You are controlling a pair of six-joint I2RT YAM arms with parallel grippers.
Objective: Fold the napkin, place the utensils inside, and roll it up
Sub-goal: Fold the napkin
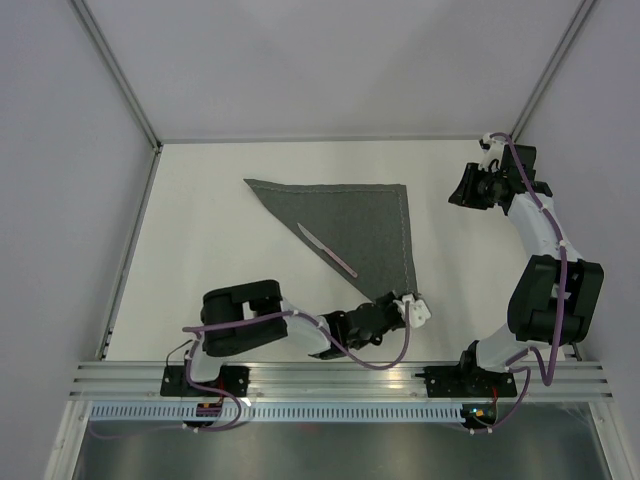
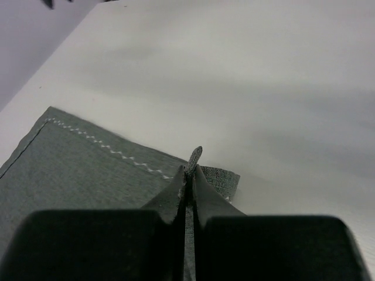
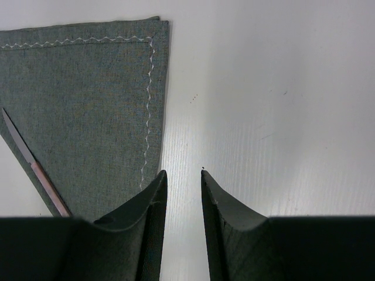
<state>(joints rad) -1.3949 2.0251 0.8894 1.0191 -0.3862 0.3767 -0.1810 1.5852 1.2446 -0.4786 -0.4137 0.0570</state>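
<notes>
- Dark grey fabric napkin (image 1: 365,220), folded triangular, is lying on the white table (image 1: 215,260).
- Slim pale pinkish-silver knife (image 1: 327,250) is lying along its diagonal edge.
- Left gripper (image 2: 188,175) is pinching the napkin's near corner.
- Right gripper (image 3: 183,175) is hovering beside its right edge, narrowly parted, empty.

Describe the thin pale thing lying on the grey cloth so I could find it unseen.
Start at the white table, where a dark grey napkin lies folded into a triangle. Along its long slanted edge rests the knife, slim and much shorter than that edge. It is the only pale, pinkish-silver thing on the dark cloth.
</notes>
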